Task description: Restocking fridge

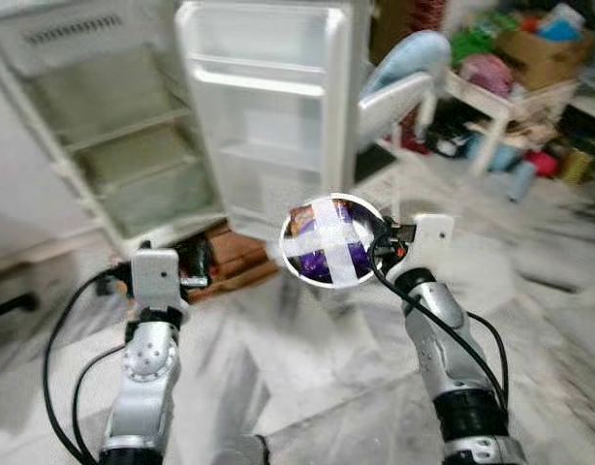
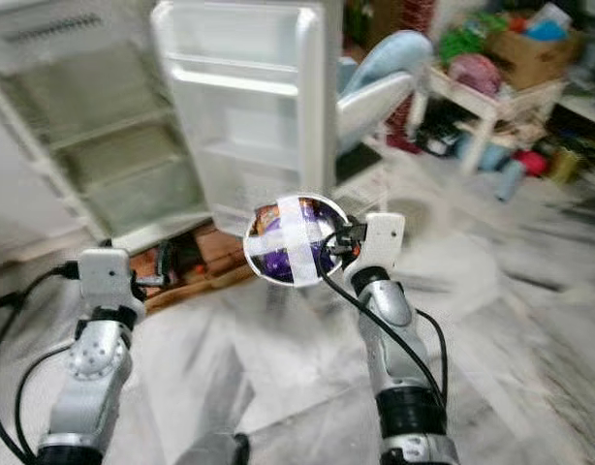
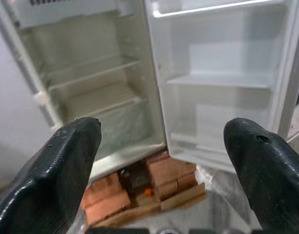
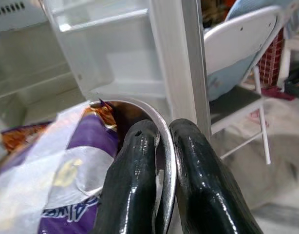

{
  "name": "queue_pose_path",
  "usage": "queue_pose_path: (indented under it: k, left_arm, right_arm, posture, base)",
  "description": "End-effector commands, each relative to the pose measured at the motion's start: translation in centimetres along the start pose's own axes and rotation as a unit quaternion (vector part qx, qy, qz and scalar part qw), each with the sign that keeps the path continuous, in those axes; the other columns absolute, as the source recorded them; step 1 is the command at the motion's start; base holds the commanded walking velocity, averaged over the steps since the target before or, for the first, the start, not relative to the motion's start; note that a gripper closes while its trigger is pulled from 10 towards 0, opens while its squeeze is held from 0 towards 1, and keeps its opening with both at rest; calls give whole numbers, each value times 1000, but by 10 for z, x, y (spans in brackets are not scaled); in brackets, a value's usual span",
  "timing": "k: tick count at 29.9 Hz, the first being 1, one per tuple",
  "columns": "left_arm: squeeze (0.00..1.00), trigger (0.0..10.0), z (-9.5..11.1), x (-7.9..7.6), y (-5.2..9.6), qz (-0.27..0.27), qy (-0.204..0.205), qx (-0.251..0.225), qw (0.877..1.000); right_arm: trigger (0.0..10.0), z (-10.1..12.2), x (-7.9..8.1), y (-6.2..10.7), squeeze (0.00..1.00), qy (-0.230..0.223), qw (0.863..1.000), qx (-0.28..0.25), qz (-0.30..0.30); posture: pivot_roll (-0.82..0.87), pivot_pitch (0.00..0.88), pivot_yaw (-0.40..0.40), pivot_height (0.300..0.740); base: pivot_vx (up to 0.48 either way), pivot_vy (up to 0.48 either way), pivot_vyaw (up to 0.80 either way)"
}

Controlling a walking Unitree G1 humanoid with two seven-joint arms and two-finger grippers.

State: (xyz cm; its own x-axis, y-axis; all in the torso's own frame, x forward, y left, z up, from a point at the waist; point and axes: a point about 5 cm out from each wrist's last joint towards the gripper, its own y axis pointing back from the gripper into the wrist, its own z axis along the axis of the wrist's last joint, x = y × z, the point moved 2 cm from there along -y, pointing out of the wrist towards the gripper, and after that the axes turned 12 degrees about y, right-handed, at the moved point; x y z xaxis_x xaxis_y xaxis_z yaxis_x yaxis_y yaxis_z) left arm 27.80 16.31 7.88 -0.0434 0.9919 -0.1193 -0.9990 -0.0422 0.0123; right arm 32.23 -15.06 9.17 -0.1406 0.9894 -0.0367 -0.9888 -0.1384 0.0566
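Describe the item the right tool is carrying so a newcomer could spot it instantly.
Start at the open white fridge with bare shelves, standing on brick blocks. In front of its open door, over the marble floor, the right tool is shut on the rim of a round metal bowl. The bowl holds purple packaging and is crossed by two strips of white tape, unlike anything nearby.

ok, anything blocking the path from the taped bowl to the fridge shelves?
Nothing visible. The right hand holds the taped bowl by its rim; the fridge stands ahead, its door swung open.
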Motion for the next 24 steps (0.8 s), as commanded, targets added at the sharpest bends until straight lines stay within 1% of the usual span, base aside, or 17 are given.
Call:
queue_pose_path:
  k: [1, 7, 9, 24]
  left_arm:
    - [0, 10000, 1, 5, 2, -5, -11, 0, 1000]
    - [0, 10000, 0, 4, 2, -7, -5, 4, 1000]
    - [0, 10000, 0, 1, 1, -18, 3, 3, 1000]
    - [0, 10000, 2, -1, 3, -20, 3, 0, 1000]
  right_arm:
    - [10000, 12, 3, -3, 0, -6, 1000, -26, 2]
    - [10000, 8, 2, -1, 0, -9, 1000, -19, -4]
    - [10000, 8, 2, -1, 0, -8, 1000, -20, -4]
    - [10000, 6, 3, 0, 0, -9, 1000, -15, -2]
  posture:
    - [90, 25, 19, 740]
    - [84, 30, 22, 740]
    - [83, 30, 22, 740]
    - [86, 40, 22, 740]
  base:
    - [0, 472, 0]
    - [0, 476, 0]
    - [0, 474, 0]
    - [0, 465, 0]
